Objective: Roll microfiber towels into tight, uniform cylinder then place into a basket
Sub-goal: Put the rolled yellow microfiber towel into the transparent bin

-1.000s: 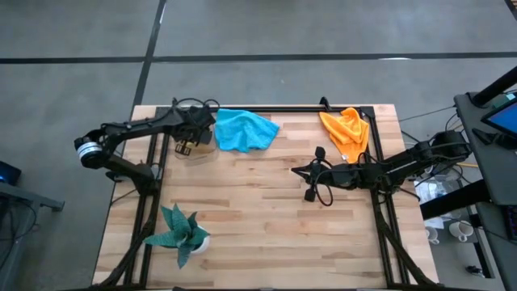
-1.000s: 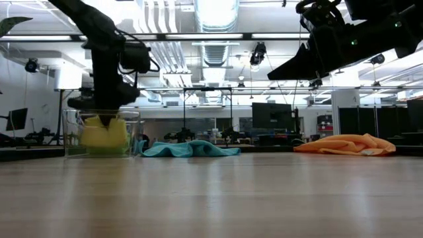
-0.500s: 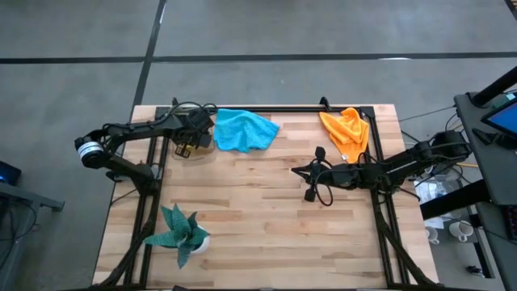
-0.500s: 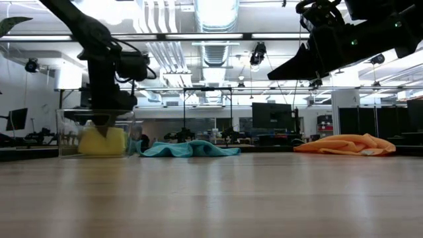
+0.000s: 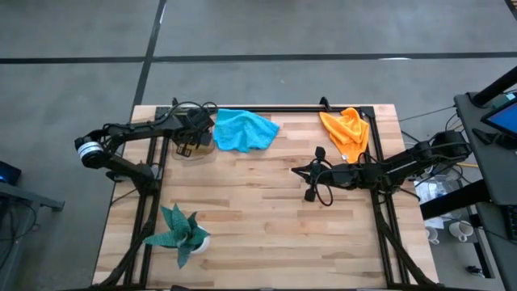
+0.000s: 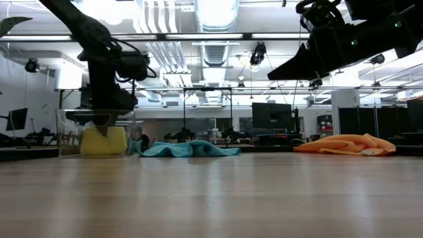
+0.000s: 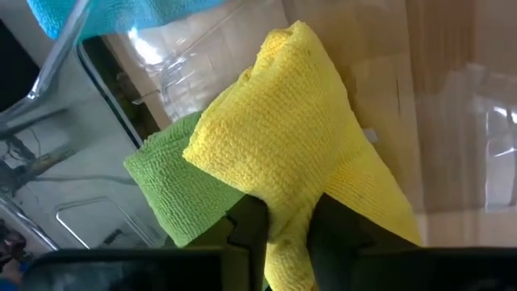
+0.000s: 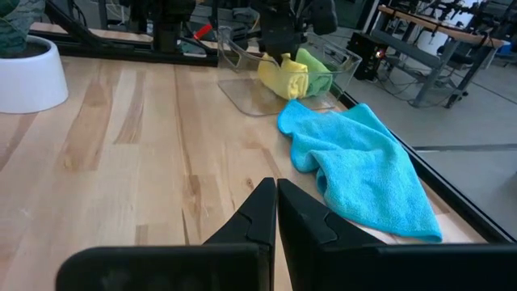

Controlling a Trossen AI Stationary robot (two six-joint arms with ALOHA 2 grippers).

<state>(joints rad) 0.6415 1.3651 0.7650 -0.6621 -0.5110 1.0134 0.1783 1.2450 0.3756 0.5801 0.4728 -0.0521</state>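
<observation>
Left gripper (image 7: 279, 222) has lowered the yellow towel (image 7: 299, 137) into the basket (image 6: 96, 132) beside the green one (image 7: 174, 198) — fingers easing apart, cloth between them — so release seems underway.

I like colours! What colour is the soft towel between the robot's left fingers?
Yellow: the soft yellow towel shows best in the left wrist view.

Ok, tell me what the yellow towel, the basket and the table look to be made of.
Yellow towel: soft knitted-looking cloth, probably microfiber, matte; fine looped texture shows up close.
Basket: clear thin plastic, glossy; the towels show through its walls, which catch glints.
Table: wood in joined strips, smooth light finish; grain and seams are visible.
</observation>
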